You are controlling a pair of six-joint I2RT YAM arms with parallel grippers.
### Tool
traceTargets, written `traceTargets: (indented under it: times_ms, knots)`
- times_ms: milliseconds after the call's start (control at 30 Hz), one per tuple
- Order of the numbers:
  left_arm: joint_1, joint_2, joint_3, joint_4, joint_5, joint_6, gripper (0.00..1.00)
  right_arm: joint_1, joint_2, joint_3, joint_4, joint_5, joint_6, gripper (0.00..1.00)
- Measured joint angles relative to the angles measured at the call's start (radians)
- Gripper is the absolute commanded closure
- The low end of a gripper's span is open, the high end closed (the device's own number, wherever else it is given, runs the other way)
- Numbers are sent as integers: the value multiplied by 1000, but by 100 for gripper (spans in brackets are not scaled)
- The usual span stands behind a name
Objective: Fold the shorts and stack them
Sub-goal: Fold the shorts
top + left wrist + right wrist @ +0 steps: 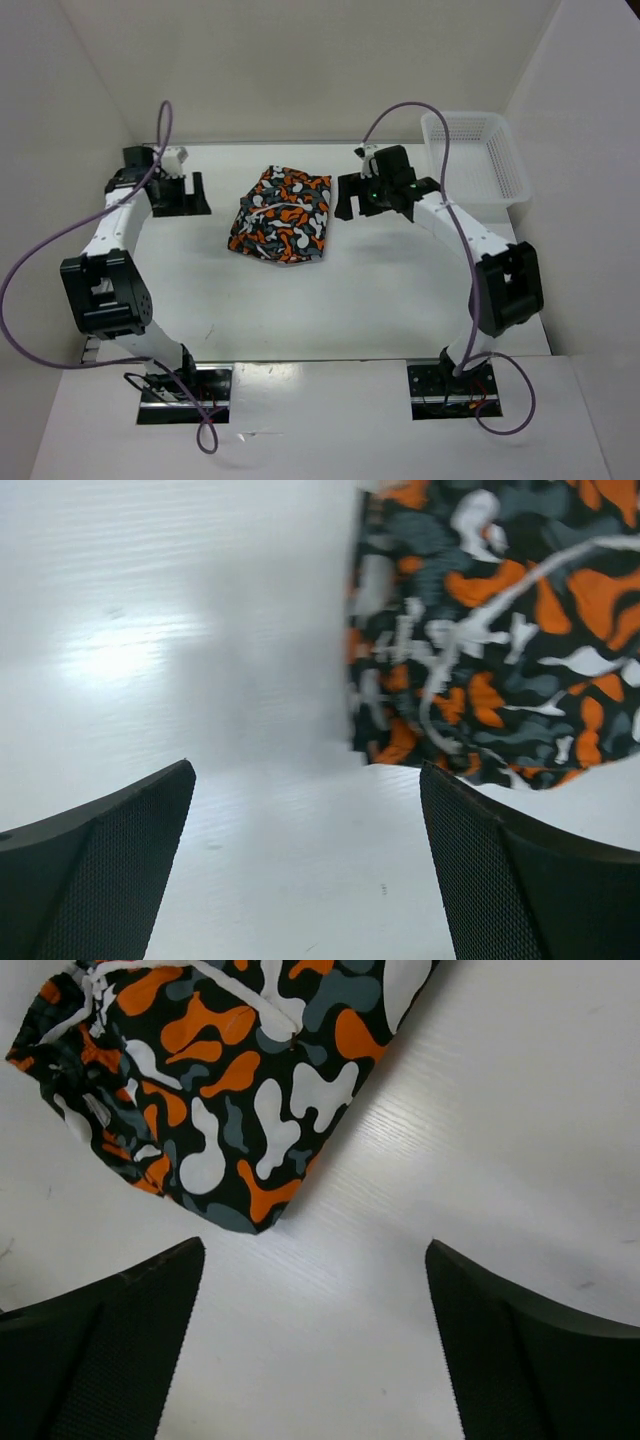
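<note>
Both hands are spread wide with nothing in them. Left hand (180, 195) sits over by the far left corner of the surface (330, 300), well apart from the shorts (282, 215). Right hand (378, 198) is on the other side, just beside the shorts' right edge but not touching as far as I can see.

The shorts are folded into one compact, roughly square bundle with the orange, white, black and grey print facing up. They lie flat around the middle of the surface, a bit closer to the far edge than the near one. You can see a white drawstring across the top of the bundle.

In the left wrist view the cloth fills the upper right, past the tip of one finger (500, 870), and there's only bare surface in the gap. The right wrist view is similar, with a corner of the bundle in the upper left.

White lattice basket (510, 165) is at the far right corner, behind the right arm.
</note>
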Motion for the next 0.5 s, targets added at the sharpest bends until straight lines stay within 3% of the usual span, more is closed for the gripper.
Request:
traceTargets:
  times_ms: [133,233,400,500]
  knots:
    - [165,-85,-64,6,-29,-21,0,-39,-161,-43,-51,34,-130,0]
    - [282,-144,-121,5,-56,-28,0,-145,-281,-67,-96,49,-195,0]
    - [345,-203,-195,-2,-81,-30,0,-406,-455,-130,-128,92,-278,0]
    - [377,-233,-224,-6,-58,-45,0,-462,-546,-196,-145,109,-308,0]
